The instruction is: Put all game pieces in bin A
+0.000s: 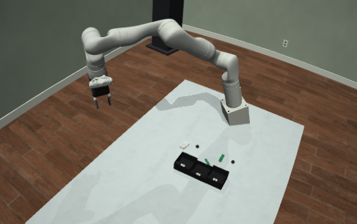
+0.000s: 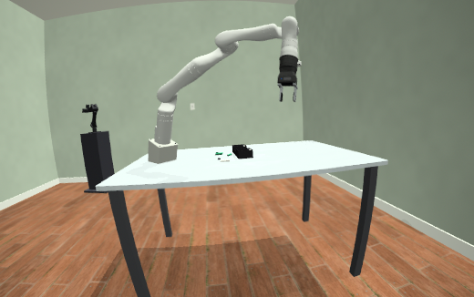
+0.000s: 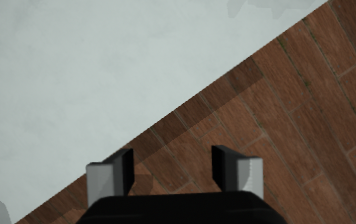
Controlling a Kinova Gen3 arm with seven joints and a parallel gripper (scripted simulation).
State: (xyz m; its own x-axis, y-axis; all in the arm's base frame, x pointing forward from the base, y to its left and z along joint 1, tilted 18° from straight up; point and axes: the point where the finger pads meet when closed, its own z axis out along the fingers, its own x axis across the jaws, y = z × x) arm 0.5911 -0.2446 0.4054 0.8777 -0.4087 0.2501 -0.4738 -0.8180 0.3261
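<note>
My gripper [image 1: 102, 102] hangs open and empty, high above the table and out past its edge; it also shows in the exterior view [image 2: 287, 96] and the wrist view [image 3: 173, 167]. Three joined black bins [image 1: 201, 170] stand near the table's middle. A white domino [image 1: 185, 145] and a small black round piece [image 1: 197, 146] lie behind the bins. A second black round piece [image 1: 233, 161] lies to the right. Two green pieces [image 1: 206, 161] [image 1: 222, 158] lie just behind the bins. The bin labels are too small to read.
The robot base [image 1: 235, 111] stands on the table's far side. A black pedestal with a camera [image 2: 97, 157] stands on the floor beside the table. The wrist view shows the table edge [image 3: 165, 117] and wood floor below.
</note>
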